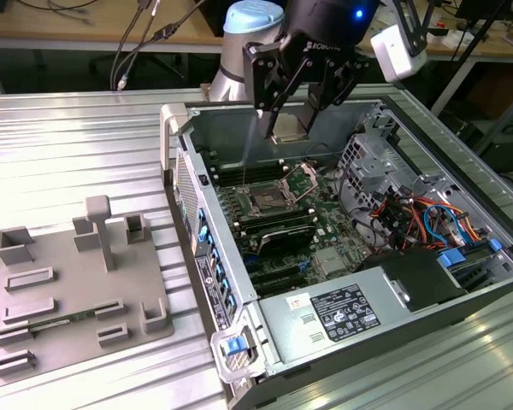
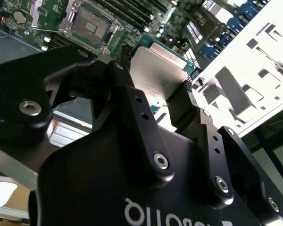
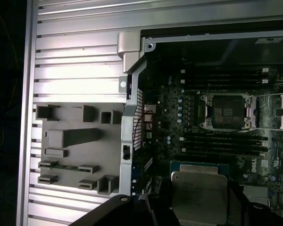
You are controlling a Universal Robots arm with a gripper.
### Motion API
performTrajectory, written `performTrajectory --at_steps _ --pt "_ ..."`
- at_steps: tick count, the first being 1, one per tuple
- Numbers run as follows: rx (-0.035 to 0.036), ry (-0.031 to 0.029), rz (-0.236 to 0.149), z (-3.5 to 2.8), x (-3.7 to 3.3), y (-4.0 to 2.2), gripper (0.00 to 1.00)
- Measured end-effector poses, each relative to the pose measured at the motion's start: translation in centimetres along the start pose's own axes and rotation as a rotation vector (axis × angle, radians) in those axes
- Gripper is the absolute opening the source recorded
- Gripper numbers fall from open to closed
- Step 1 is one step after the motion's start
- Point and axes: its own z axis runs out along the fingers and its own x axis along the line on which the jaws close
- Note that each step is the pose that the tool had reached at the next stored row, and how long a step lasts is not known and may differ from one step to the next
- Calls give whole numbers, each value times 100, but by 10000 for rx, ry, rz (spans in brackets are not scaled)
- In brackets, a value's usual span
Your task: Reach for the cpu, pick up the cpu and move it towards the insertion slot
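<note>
Exterior view: the gripper (image 1: 292, 111) hangs above the open computer case (image 1: 462, 184), its two black fingers (image 1: 269, 77) closed on the cpu (image 1: 288, 126), which is held clear of the board, in the air over the back half of the case. The cpu's silver top shows tilted between the fingers. Just below it and slightly toward the exterior view's left sits the slot (image 1: 264, 202), a silver frame with a dark centre, on the green motherboard (image 1: 321, 231); cpu and slot are apart, not touching. Black memory slots (image 1: 278, 224) run just beside the slot.

In the second wrist view the cpu (image 2: 161, 70) is pinched edge to edge by the fingers (image 2: 181, 106), metal face toward the camera, green rim visible at its far edge. The slot (image 2: 90, 26) lies beyond it on the board, open, lever wire raised at its side.

In the first wrist view the cpu (image 3: 199, 195) sits between the dark finger shapes, with the slot (image 3: 228, 111) further along the board, memory slots between the two.

The case stands on a ribbed metal table (image 1: 68, 145). A grey tray (image 1: 73, 286) with upright pegs and recesses lies on the table at the exterior view's left, well apart from the gripper. Power supply (image 1: 342, 312) and cables (image 1: 410, 218) fill the near end of the case.
</note>
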Motion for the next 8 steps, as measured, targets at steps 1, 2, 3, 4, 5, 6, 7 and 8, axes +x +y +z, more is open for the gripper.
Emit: performTrajectory --at_steps 1,2,3,4,5,6,7,8 --pt "0 0 14 10 -24 12 55" --pt "1 0 25 19 -46 22 55" --pt "-2 -3 43 33 -79 37 55" --pt "-2 -2 59 48 -126 60 55" --pt "-2 -3 68 57 -155 73 55" --pt "-1 -2 76 62 -174 81 55" --pt "-2 -3 88 72 -204 93 55" --pt "-3 -4 94 77 -223 102 55"
